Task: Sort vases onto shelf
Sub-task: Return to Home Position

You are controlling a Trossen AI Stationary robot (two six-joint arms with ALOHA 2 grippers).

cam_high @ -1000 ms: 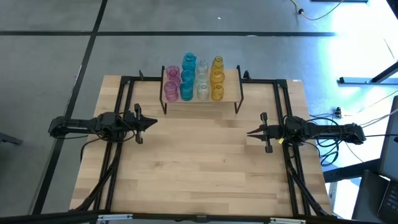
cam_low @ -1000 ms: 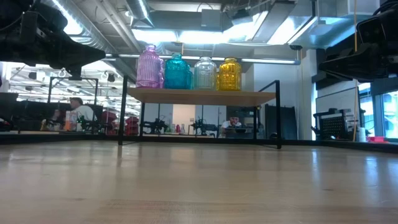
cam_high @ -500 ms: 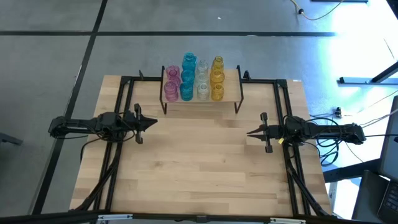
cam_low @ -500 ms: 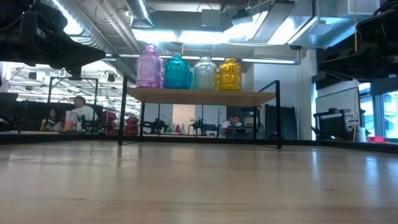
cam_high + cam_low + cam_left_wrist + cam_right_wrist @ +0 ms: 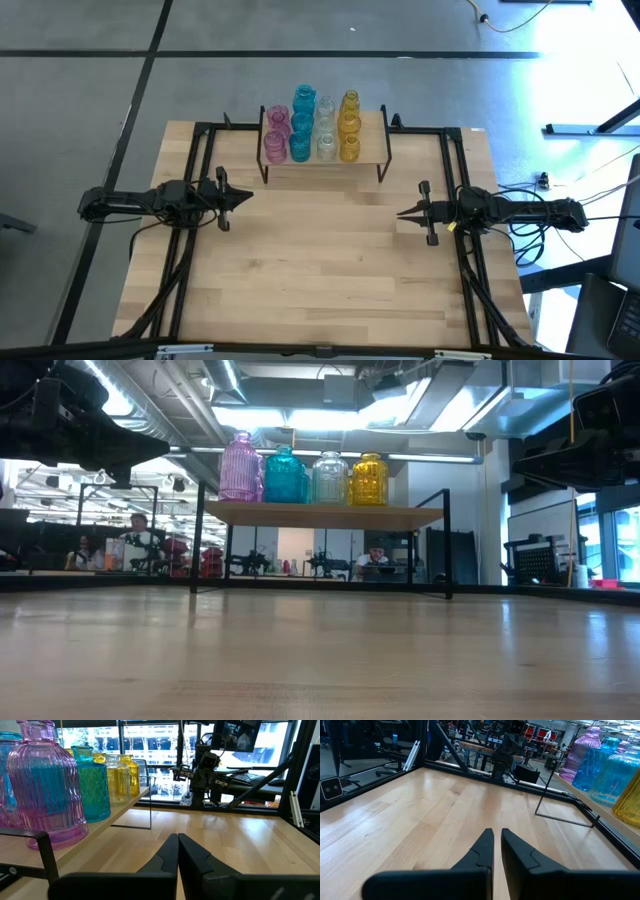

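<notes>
I see the vases (image 5: 312, 127) in colour rows on the shelf (image 5: 372, 150) at 12 o'clock of the bench (image 5: 330, 270). My left tool (image 5: 247, 197) sits at 9 o'clock, fingers pressed together, empty. My right tool (image 5: 402, 213) sits at 3 o'clock, likewise pressed together.

The high view looks straight down; the low view faces level across the table (image 5: 320, 660); both share the shelf (image 5: 325, 160) (2 wrist views too).
</notes>
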